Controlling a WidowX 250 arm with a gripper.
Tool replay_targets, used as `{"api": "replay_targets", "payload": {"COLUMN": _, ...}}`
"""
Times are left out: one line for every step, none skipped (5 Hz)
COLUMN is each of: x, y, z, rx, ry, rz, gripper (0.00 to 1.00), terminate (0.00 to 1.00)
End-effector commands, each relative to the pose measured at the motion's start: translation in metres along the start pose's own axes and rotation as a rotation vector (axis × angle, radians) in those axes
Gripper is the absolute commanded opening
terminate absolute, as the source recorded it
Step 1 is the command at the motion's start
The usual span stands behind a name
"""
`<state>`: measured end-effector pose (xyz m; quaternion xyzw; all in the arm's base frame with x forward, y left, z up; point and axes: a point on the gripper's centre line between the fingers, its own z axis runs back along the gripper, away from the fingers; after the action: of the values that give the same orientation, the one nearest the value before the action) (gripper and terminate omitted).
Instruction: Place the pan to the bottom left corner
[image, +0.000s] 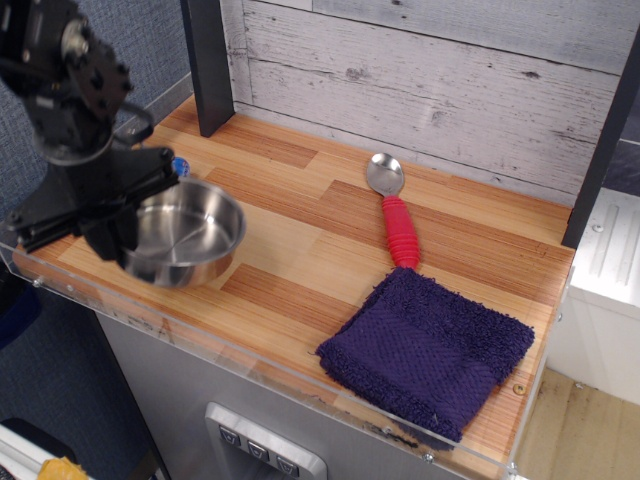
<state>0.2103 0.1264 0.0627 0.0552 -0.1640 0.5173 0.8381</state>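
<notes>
The gripper (118, 232) is clamped on the left rim of the pan (186, 232), its black body covering that side of the bowl. The pan sits over the bottom left corner (45, 262) of the table (300, 260), tilted slightly, its open side up; whether it touches the wood cannot be told. A small blue thing (180, 166) shows just behind the pan, beside the gripper. To the right of the pan, well apart, a spoon (393, 208) with a red handle lies with its bowl toward the back wall. Farther from the pan, at the near right, a purple towel (427, 350) lies flat, touching the spoon handle's end.
</notes>
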Motion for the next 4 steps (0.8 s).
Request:
{"api": "replay_targets", "payload": {"x": 0.01, "y": 0.013, "z": -0.015, "rx": 0.003, "ry": -0.01, "rz": 0.017, "gripper": 0.0, "terminate": 0.0}}
{"api": "replay_targets", "payload": {"x": 0.01, "y": 0.015, "z": -0.023, "rx": 0.016, "ry": -0.003, "rz": 0.023, "gripper": 0.0, "terminate": 0.0}}
{"api": "replay_targets", "payload": {"x": 0.006, "y": 0.015, "z": -0.028, "rx": 0.029, "ry": 0.007, "rz": 0.026, "gripper": 0.0, "terminate": 0.0}}
{"api": "replay_targets", "payload": {"x": 0.0, "y": 0.017, "z": -0.031, "rx": 0.005, "ry": 0.036, "rz": 0.065, "gripper": 1.0, "terminate": 0.0}}
